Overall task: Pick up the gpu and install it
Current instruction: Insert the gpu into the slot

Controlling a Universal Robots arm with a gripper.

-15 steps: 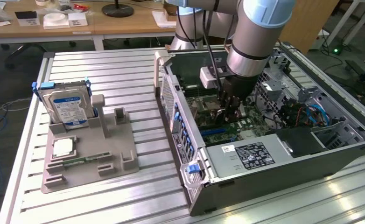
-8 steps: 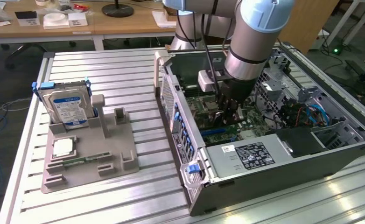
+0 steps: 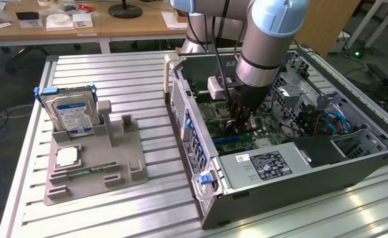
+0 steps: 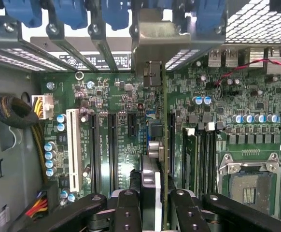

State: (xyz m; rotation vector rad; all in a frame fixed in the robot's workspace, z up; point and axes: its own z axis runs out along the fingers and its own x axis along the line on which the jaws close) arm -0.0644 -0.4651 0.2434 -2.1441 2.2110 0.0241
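Here, the arm (image 3: 267, 44) reaches down into the open grey steel case (image 3: 300, 178), and the black pincer (image 3: 241, 121) pinches the gpu (image 4: 154, 145) between its two jointed fingers (image 4: 127, 208). The card shows edge-on: a thin slab with a green board edge, upright over the glossy green motherboard (image 4: 116, 92), among long black slots (image 4: 112, 145). Its bent silver bracket (image 4: 157, 41) meets the case's rear wall. In the exterior view, at nine o'clock from the case, a blue-labelled drive (image 3: 71, 111) stands in a matte grey holder (image 3: 108, 168) on the ribbed aluminium tabletop (image 3: 114, 74).
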